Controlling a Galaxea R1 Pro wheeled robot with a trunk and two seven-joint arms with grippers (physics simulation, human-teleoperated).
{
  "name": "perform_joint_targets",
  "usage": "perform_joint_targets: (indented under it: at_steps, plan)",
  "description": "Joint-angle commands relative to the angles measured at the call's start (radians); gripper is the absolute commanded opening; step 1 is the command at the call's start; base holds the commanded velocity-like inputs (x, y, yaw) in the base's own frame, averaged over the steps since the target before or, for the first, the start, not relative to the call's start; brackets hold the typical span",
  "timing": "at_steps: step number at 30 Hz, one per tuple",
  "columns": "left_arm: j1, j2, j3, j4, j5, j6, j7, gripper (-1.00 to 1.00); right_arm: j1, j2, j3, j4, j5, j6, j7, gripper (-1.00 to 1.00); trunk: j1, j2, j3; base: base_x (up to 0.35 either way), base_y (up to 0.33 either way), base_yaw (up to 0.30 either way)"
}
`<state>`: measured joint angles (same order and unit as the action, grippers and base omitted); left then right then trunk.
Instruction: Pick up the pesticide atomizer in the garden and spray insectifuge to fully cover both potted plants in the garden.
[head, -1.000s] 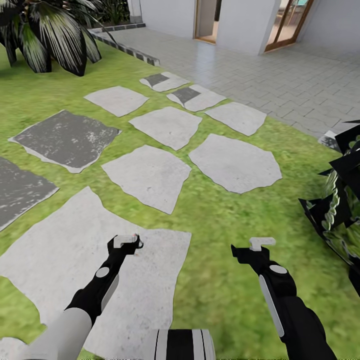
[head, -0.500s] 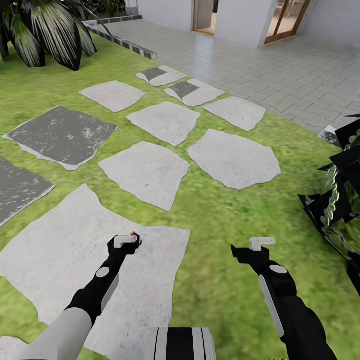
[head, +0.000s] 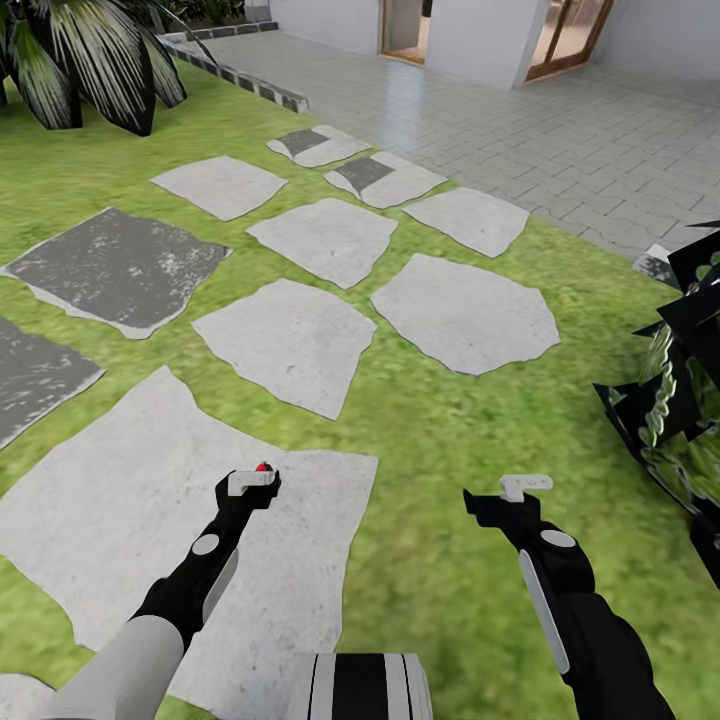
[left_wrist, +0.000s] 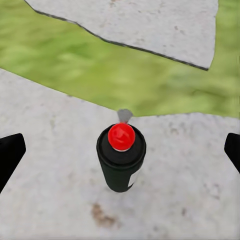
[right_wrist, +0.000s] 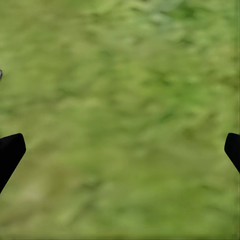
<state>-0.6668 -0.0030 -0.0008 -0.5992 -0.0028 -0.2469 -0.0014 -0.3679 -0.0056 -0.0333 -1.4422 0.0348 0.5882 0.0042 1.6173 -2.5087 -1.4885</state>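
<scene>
Two arms out front in head view, both low over the ground. L gripper (head: 250, 482) sits over the big pale slab (head: 120, 500). R gripper (head: 523, 487) is over the lawn (head: 440, 420), well apart from the left one.

L fingers (left_wrist: 10, 152): apart, wide, tips at both edges of the wrist view, nothing between them touching. R fingers (right_wrist: 10, 150): same, wide apart, blurred grass below.

Atomizer (left_wrist: 121, 157): upright on the big slab, seen from above in the L wrist view. It has a dark body, a red cap and a bit of white label on the side. It's centred between the L fingers but not gripped. The slab edge and a grass strip lie just beyond it. In head view just the red top (head: 263, 466) peeks out past the L gripper.

Other stuff:
- More slabs (head: 290, 340) across the lawn ahead, some pale, a few dark grey (head: 120, 265).
- Grey paved area (head: 560, 130) beyond the lawn, w/ white walls and wood-framed doors at the top.
- Striped dark plant (head: 90, 60) far L corner.
- Leafy plant (head: 675, 400) at the R edge, near the R arm, w/ dark leaves and some pale-speckled green. It's cut off by the frame, so can't tell if there's a pot.
</scene>
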Motion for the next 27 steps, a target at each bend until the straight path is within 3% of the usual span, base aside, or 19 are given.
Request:
perform_joint_targets:
  at_steps: [1,12,19,27]
  plan:
    - [0.000,0.000,0.000,0.000,0.000,-0.003,0.000,1.00,0.000,0.000,0.001,-0.001,0.004,0.005,0.000,1.00,0.000,0.000,-0.001,0.000,0.000,0.000]
    - [0.000,0.000,0.001,0.001,0.000,-0.003,0.000,1.00,0.000,-0.002,-0.001,-0.001,0.004,0.005,0.002,1.00,0.000,0.000,-0.001,0.000,0.000,0.000]
    - [0.000,0.000,0.004,0.000,0.005,-0.003,0.000,1.00,0.000,-0.001,-0.002,-0.001,0.004,0.005,0.002,1.00,0.003,-0.002,-0.028,0.000,0.000,0.000]
    - [0.000,0.000,0.005,0.000,0.007,-0.003,0.000,1.00,0.000,0.000,-0.002,-0.001,0.004,0.005,0.002,1.00,0.003,-0.002,-0.033,0.000,0.000,0.000]
